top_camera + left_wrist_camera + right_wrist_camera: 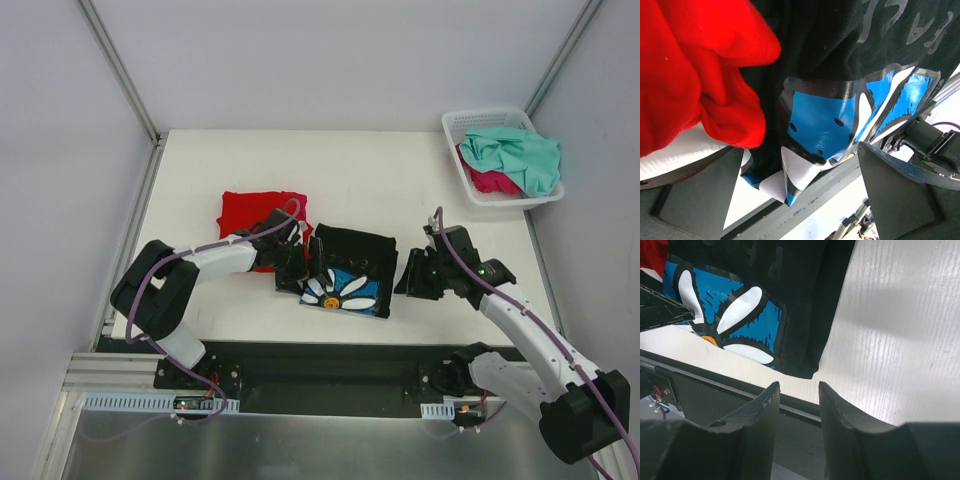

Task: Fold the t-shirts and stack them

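Observation:
A black t-shirt (352,262) with a white daisy on blue lies folded near the table's front edge. A folded red t-shirt (255,213) lies to its left. My left gripper (300,266) is at the black shirt's left edge, next to the red one. In the left wrist view its fingers (905,195) stand wide apart, and a printed corner of the black shirt (805,165) hangs loose between them, with the red shirt (690,80) alongside. My right gripper (414,276) is open and empty, just right of the black shirt; its fingertips (767,400) are near the shirt's corner (805,367).
A white lattice basket (458,127) stands at the back right, holding a teal-mint shirt (520,155) on top of a magenta-pink one (490,182). The table's front edge and a dark rail (715,390) run just below both grippers.

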Robot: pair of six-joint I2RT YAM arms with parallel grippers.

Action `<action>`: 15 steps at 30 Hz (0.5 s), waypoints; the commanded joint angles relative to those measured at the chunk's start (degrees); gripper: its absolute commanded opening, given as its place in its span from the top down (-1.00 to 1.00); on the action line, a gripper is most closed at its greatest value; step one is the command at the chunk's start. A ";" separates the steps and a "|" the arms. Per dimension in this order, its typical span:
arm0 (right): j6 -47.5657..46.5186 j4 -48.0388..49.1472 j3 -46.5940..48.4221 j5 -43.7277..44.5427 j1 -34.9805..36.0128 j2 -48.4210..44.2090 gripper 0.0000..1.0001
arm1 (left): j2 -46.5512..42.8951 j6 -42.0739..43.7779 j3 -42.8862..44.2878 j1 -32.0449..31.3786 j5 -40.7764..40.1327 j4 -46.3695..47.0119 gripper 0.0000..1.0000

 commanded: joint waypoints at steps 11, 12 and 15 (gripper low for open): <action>0.53 -0.47 1.52 -0.28 -0.39 -1.77 0.19 | 0.43 -9.74 -2.52 -11.50 -1.75 6.82 -0.98; 0.62 -0.47 1.69 -0.28 -0.39 -1.86 0.19 | 0.96 -10.45 -2.61 -12.64 -1.92 7.43 -0.98; 0.36 -1.17 1.96 -0.01 -0.48 -2.21 0.20 | 2.45 -13.09 -2.53 -16.42 -2.28 9.98 -0.98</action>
